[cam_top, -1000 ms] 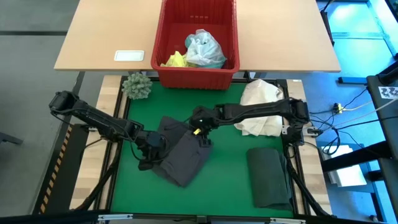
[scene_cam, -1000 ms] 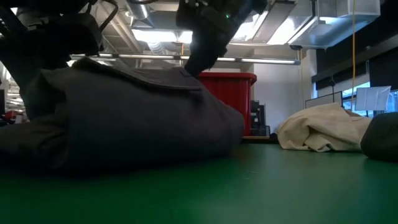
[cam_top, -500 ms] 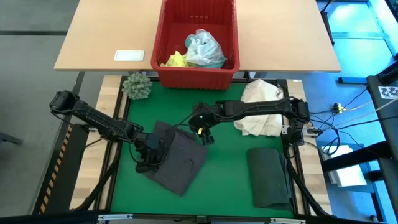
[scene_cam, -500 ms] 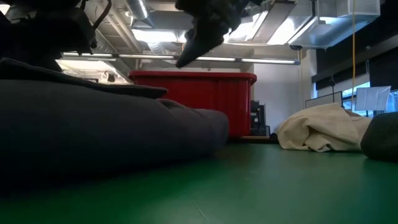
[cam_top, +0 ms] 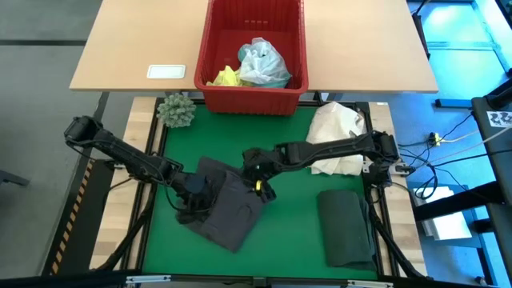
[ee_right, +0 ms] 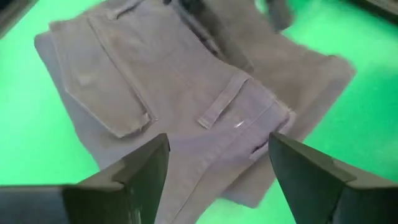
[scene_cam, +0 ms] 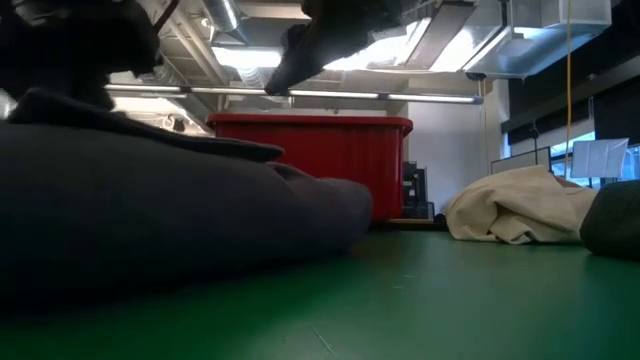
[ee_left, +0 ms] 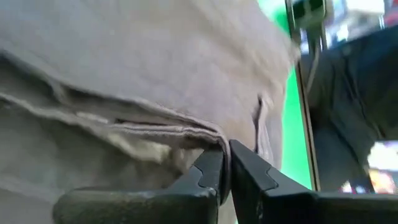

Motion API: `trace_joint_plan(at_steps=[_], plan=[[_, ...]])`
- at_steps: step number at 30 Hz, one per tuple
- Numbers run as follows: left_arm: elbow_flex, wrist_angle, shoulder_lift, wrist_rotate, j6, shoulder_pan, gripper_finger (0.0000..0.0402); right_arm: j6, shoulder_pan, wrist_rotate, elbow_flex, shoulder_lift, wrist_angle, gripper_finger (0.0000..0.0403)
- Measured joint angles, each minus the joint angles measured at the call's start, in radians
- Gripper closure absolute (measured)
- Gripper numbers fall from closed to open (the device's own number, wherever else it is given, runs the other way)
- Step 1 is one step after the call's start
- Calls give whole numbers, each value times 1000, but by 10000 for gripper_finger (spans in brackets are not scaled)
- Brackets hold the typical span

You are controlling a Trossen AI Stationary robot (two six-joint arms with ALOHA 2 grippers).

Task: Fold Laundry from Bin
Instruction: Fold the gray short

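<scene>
High view shows the job partway through: one dark green-black garment (cam_top: 347, 228) lies folded into a neat rectangle at the lower right of the green mat (cam_top: 288, 232), while a grey garment (cam_top: 228, 206) sits half-folded at lower centre, its edges uneven. The red bin (cam_top: 210, 48) at top centre holds a light turquoise-blue piece (cam_top: 264, 64) and a bright yellow one (cam_top: 225, 77), so by my reading at least two items remain to be taken out and folded after the grey one is finished. The left gripper (cam_top: 190, 194) rests on the left edge of the grey garment; in the left wrist view its fingers (ee_left: 208, 175) are pressed nearly together, with a cloth fold just at their tips, though whether they pinch it is unclear. The right gripper (cam_top: 260, 178) hovers at the garment's upper right, and the right wrist view shows its fingers (ee_right: 140, 171) spread wide above the cloth, holding nothing. A cream-white bundle (cam_top: 336, 144) lies at right of centre, untouched.
</scene>
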Motion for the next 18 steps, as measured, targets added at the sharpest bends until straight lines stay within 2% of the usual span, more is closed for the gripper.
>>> trace_joint_plan(at_steps=[4, 7, 13, 18], plan=[[2, 83, 0, -91, -16, -13, 379, 12, 29, 85, -1, 10, -42, 144], [2, 71, -2, -87, -7, -17, 377, 77, 35, 65, -1, 31, -52, 156], [3, -62, -56, -104, -20, -16, 375, 117, 79, 18, -1, 92, -57, 193], [4, -288, -122, -202, -66, -16, 374, 150, 112, 14, -1, 149, -55, 246]])
